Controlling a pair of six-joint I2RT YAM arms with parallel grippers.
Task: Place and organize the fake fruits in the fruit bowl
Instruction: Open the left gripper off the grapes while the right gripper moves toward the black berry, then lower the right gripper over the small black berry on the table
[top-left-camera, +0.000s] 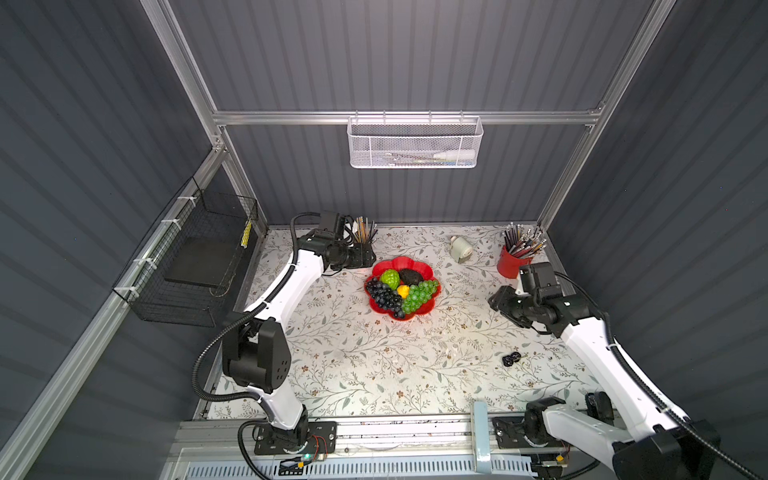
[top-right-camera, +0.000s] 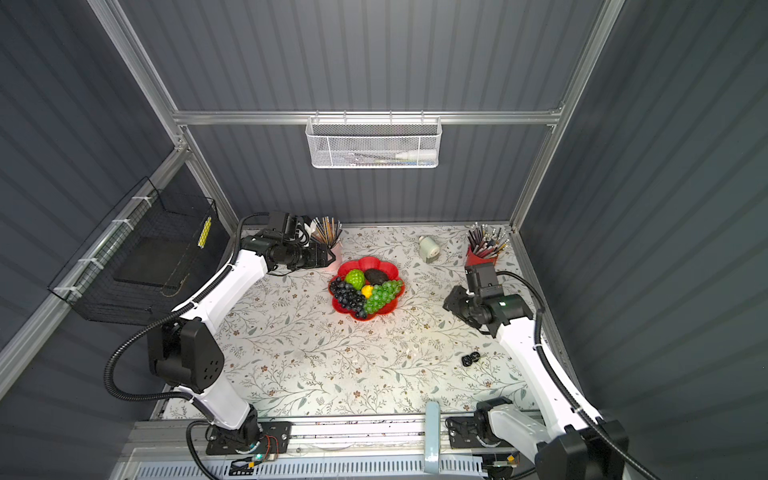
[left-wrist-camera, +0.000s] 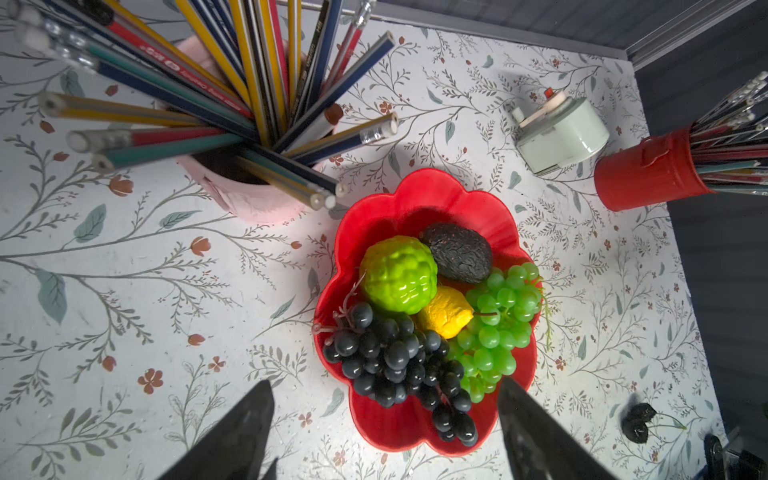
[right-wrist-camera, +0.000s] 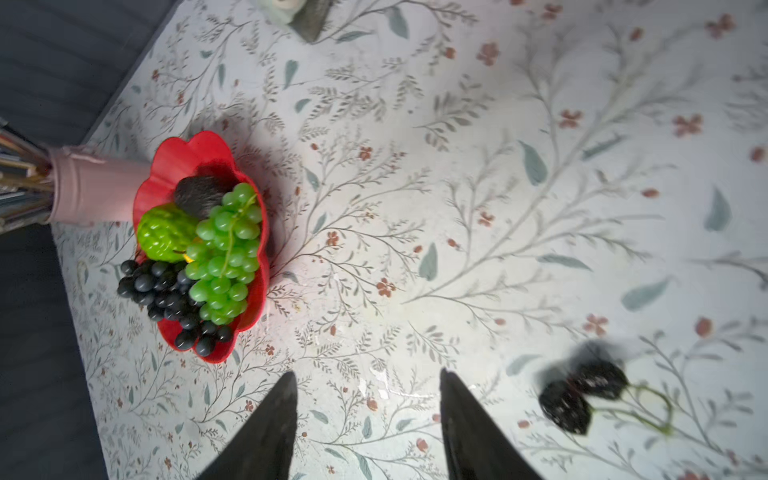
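**Top views.** The fruit bowl (top-left-camera: 401, 262) stands on the table (top-left-camera: 374, 374) just behind centre. Five fruits lie inside it:
- the ridged green ball (top-left-camera: 389, 278) at 11 o'clock
- the black bumpy oval (top-left-camera: 410, 276) at 1 o'clock
- the green grape bunch (top-left-camera: 417, 295) at 4 o'clock
- the dark purple grape bunch (top-left-camera: 384, 297) at 8 o'clock
- the small yellow fruit (top-left-camera: 402, 291) at centre

The left tool (top-left-camera: 370, 259) hovers at 10 o'clock of the bowl, near its rim. The right tool (top-left-camera: 494, 301) hangs at 3 o'clock, well apart from it. A small dark twin fruit (top-left-camera: 511, 358) lies on the table at 4 o'clock, outside the bowl.

**Left wrist view.** The left tool's jaws stand spread, with nothing between them. The bowl and all five fruits show beyond the tips. The purple bunch drapes toward the rim.

**Right wrist view.** The right tool (right-wrist-camera: 368, 372) is also spread and empty. The dark twin fruit (right-wrist-camera: 582, 395), with its green stem, lies near one jaw, untouched.

**Step in hand.** The placing appears nearly done and both tools are clear of the bowl. If the dark twin fruit belongs to the set, the next move calls for three actions:
1. Centre the right tool over the twin fruit.
2. Lower the tool and pinch the bodies, not the thin stem.
3. Carry the fruit to the bare petals at 12 o'clock.
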